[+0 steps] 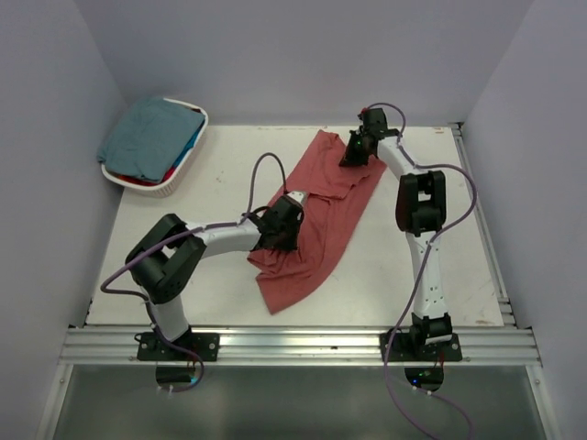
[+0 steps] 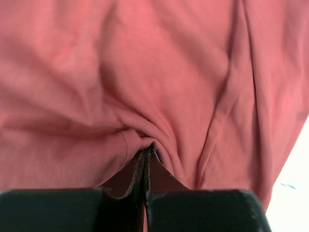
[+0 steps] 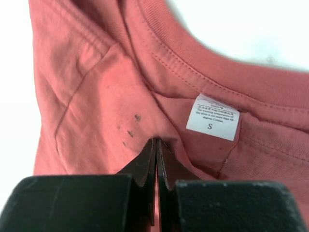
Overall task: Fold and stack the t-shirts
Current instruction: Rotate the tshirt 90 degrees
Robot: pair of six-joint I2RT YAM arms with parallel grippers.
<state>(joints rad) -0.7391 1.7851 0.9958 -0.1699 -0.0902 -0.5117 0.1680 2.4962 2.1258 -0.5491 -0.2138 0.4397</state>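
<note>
The faded brick-red cotton t-shirt [image 1: 316,215] lies rumpled and unfolded on the white tabletop [image 1: 449,266], running diagonally from far centre towards the near edge. The left end effector [image 2: 146,155] is clenched on a pinched fold at the shirt's middle. The right end effector [image 3: 156,145] is clenched on cloth just below the collar, beside the white size label [image 3: 215,117]. No fold is made and no stack exists. A muted teal shirt [image 1: 147,137] waits in the white oval plastic basket [image 1: 188,165] at the far left, so most of the work appears to remain.
</note>
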